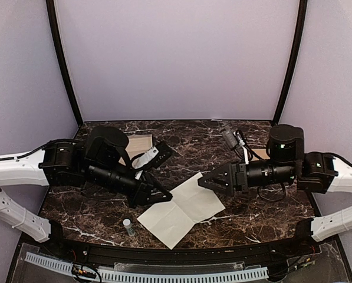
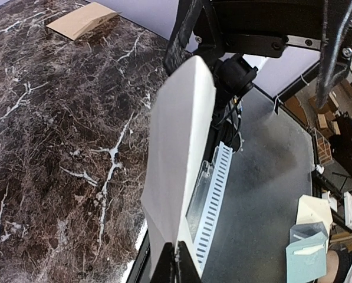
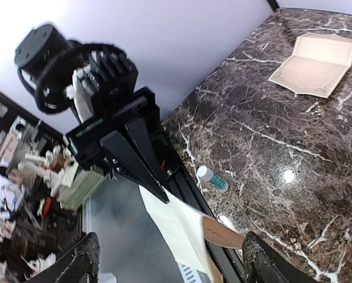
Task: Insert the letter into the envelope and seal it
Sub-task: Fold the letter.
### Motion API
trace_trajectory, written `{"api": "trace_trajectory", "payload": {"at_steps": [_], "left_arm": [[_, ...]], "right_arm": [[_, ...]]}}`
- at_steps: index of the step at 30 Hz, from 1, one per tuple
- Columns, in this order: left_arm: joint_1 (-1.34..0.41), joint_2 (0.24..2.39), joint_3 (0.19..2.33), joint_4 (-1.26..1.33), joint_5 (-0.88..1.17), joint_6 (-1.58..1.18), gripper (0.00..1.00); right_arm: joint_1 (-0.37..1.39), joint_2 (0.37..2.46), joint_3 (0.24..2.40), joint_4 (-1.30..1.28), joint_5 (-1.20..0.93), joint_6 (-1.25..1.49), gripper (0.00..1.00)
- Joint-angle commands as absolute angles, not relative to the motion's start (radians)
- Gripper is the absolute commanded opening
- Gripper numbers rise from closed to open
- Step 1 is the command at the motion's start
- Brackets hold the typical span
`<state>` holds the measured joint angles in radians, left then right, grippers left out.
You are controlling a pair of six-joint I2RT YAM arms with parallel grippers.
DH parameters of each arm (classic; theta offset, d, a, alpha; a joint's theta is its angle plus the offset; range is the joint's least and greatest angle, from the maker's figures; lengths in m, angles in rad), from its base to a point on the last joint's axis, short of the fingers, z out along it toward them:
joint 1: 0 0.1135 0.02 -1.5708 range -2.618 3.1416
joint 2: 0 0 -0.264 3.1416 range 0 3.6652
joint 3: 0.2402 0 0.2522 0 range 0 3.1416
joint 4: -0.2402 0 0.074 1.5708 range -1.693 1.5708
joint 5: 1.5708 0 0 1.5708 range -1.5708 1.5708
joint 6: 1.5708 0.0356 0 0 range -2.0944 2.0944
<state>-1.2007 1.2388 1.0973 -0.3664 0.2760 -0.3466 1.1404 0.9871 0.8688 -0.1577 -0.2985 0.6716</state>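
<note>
Dark marble table [image 1: 240,221], lilac walls behind. Left fingers [image 1: 155,194] clenched on the far-left long edge of the large creased white paper sheet [image 1: 184,212], mid-table, long axis near-left to far-right. Right fingers [image 3: 84,259] spread, released, empty, just beside its far corner.

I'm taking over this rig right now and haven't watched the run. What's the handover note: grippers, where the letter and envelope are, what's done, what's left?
Left gripper: shut, pinching the left edge of the letter.
Right gripper: open beside the sheet's right edge, holding nothing.
Letter: unfolded white sheet with visible creases, front middle of the table, gripped edge lifted.
Envelope: far back on the table, apart from the letter.
Also there: cream bordered page at back left, small bottle near the front.
Done: letter gripped.
Left: probably refold it, slide it into the envelope, seal.
</note>
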Motion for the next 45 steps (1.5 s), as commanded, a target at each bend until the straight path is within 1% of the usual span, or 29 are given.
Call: {"api": "trace_trajectory", "payload": {"at_steps": [1,4,6,11,17,21,27,34,39,45], "left_arm": [[-1.199,1.140,1.059,-0.268,0.183,-0.468,0.00],[-1.186,1.107,1.034,-0.202,0.169,-0.572,0.00],[-1.178,1.082,1.009,-0.112,0.148,-0.633,0.00],[-1.161,1.038,0.946,0.060,0.116,-0.752,0.00],[-1.151,1.043,0.949,0.209,0.113,-0.784,0.00],[-1.150,1.048,0.956,0.276,0.128,-0.795,0.00],[-1.150,1.040,0.950,0.329,0.172,-0.803,0.00],[-1.150,1.058,0.953,0.381,0.255,-0.805,0.00],[-1.150,1.081,0.956,0.445,0.331,-0.812,0.00],[-1.150,1.086,0.955,0.437,0.328,-0.808,0.00]], "right_arm": [[1.144,0.881,0.847,-0.141,-0.083,0.679,0.91],[1.144,0.808,0.805,-0.121,0.023,0.701,0.95],[1.143,0.759,0.763,-0.071,0.067,0.718,0.97],[1.143,0.694,0.668,0.054,0.058,0.758,0.97],[1.146,0.773,0.670,0.122,-0.078,0.763,0.97],[1.149,0.844,0.687,0.168,-0.127,0.774,0.96],[1.150,0.863,0.671,0.300,-0.142,0.803,0.99],[1.150,0.852,0.667,0.356,-0.159,0.834,0.98],[1.150,0.846,0.666,0.404,-0.179,0.848,0.83],[1.150,0.856,0.688,0.435,-0.221,0.847,0.63]]}}
